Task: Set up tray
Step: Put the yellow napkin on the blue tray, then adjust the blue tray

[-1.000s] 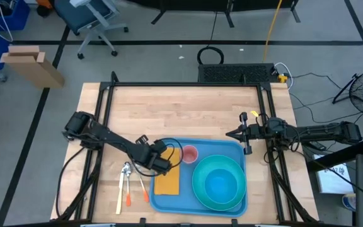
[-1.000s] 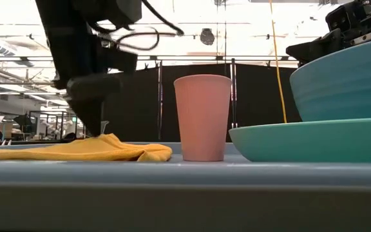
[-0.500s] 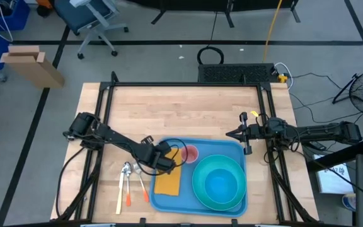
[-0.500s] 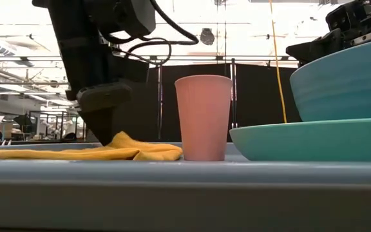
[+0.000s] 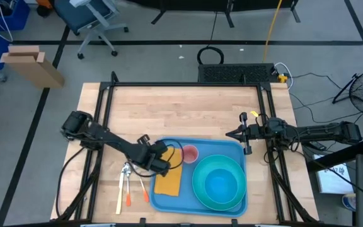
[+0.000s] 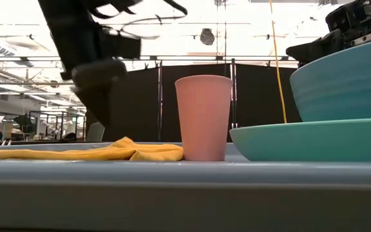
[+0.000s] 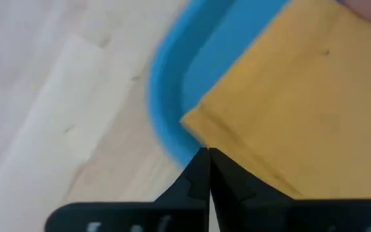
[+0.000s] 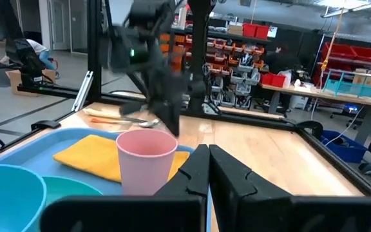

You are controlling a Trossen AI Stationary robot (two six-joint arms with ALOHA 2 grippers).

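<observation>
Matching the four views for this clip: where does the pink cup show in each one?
High view: pink cup on the tray, between the yellow cloth and the teal bowl.
Low view: centre, upright.
Left wrist view: only a blurred pink sliver at the top right corner, probably its edge.
Right wrist view: lower centre-left.
Shared landmark: the yellow cloth beside it.
</observation>
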